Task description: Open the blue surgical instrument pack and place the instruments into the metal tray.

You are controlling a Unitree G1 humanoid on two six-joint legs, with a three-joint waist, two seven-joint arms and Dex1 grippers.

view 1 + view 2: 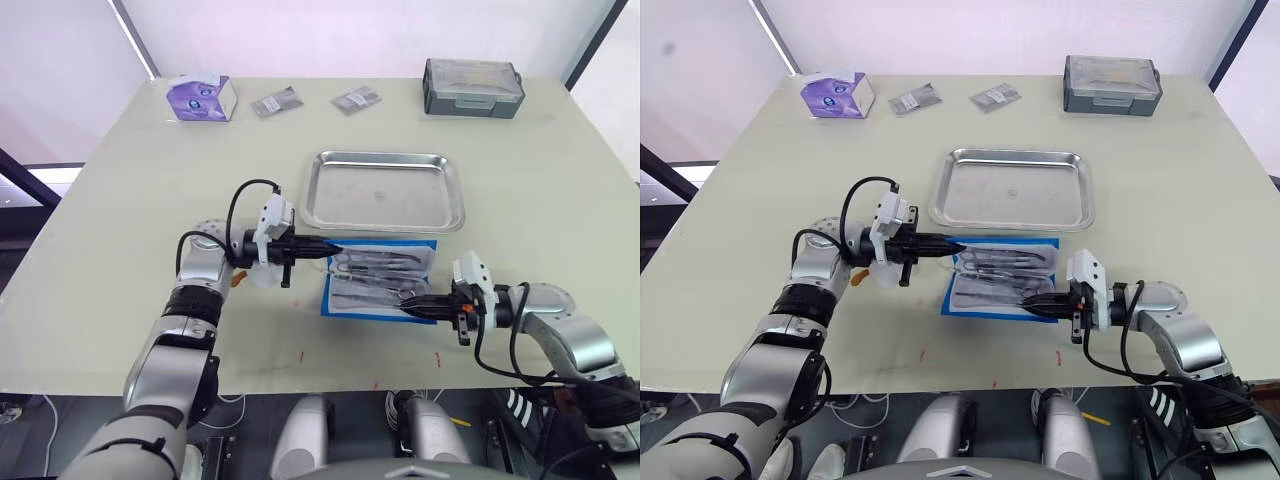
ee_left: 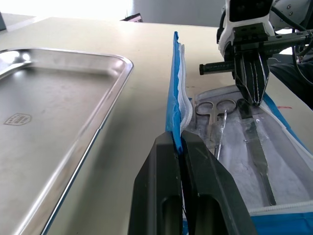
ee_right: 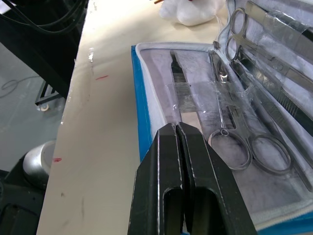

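Between my two pincers lies the blue surgical instrument pack, already laid open with its grey-white lining up. My left pincer is clamped on the pack's lifted edge flap, the fingers pressed tight with blue fabric and white lining pinched between them; in my judgement this hold keeps the flap raised and the pouch from sliding. My right pincer sits at the opposite, near edge with its fingers closed together over a flat straight tool under the clear retaining film. Whether that tool is actually gripped I cannot tell (the tips hide the contact).

Beyond the left pincer's flap, just past the pack's far edge, stands the metal tray, with no instrument in it. So the opening step looks done and the transfer not yet begun.

Count: one pack; one tray; the instruments number at least four as I can make out, two with ring handles and two flat or straight, though overlap under the film may conceal more.
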